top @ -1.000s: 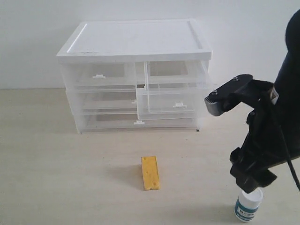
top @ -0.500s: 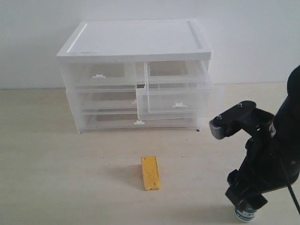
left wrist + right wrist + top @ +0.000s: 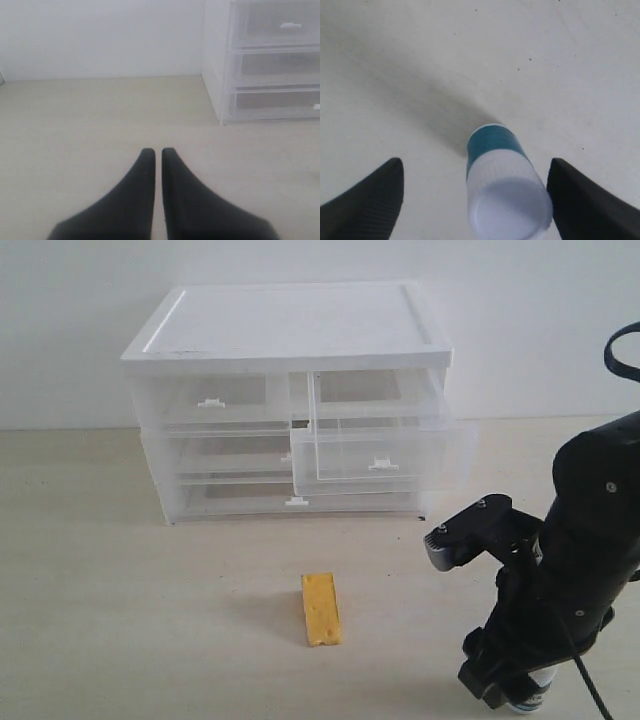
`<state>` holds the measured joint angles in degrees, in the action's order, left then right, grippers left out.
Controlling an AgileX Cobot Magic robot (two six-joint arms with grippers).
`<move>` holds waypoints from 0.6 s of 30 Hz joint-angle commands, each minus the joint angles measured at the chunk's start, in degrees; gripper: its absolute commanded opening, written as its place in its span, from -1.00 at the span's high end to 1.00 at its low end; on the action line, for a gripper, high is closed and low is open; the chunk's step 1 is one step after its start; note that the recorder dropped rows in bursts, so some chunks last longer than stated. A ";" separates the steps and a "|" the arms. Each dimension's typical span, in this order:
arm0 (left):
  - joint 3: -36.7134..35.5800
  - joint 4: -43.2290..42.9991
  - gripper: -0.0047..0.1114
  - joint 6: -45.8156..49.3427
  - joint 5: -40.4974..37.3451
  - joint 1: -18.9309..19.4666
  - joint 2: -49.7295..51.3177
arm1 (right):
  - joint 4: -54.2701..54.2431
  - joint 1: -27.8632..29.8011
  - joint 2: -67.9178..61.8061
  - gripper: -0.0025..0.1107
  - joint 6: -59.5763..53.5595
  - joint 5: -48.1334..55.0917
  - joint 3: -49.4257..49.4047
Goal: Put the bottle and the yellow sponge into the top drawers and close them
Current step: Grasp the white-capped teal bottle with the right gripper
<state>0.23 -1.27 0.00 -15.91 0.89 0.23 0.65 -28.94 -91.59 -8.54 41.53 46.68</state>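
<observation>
The bottle (image 3: 507, 185) stands upright on the table, white cap up and teal label below. My right gripper (image 3: 475, 164) is open and lowered around it, one finger close to the cap, the other well apart. In the exterior view the right gripper (image 3: 508, 690) hides nearly all of the bottle (image 3: 532, 701) at the front right. The yellow sponge (image 3: 321, 609) lies flat in front of the drawer unit (image 3: 290, 330). The top right drawer (image 3: 375, 445) is pulled out; the top left drawer (image 3: 210, 402) is pushed in. My left gripper (image 3: 156, 151) is shut with nothing in it, well above the bare table.
Two full-width drawers (image 3: 290, 502) below the top pair are pushed in. The unit's side and drawer fronts (image 3: 272, 60) show in the left wrist view. A white wall stands behind the unit. The right arm's black body (image 3: 590, 530) rises over the table's right side.
My right arm has come down over the bottle, which showed fully below the gripper a second ago and is now almost covered. The sponge and drawers have not moved.
</observation>
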 commanded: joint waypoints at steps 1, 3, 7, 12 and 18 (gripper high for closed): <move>-0.23 0.37 0.84 0.00 0.41 0.21 -0.23 | 1.03 0.37 -0.40 -0.28 -0.55 0.03 -0.31; -0.23 0.37 0.84 0.00 0.41 0.21 -0.23 | 1.91 0.37 -0.40 -0.28 -0.55 1.52 -0.31; -0.23 0.37 0.84 0.00 0.41 0.21 -0.23 | 1.83 0.37 -0.40 -0.28 -0.55 2.49 -0.31; -0.23 0.37 0.84 0.00 0.41 0.21 -0.23 | 1.36 0.37 -0.40 -0.28 -0.55 2.10 -0.31; -0.23 0.37 0.84 0.00 0.41 0.21 -0.23 | 1.36 0.37 -0.40 -0.02 -0.18 1.51 -1.42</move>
<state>0.23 -1.27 0.00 -15.91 0.89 0.23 1.98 -28.94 -91.87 -8.68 43.43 45.80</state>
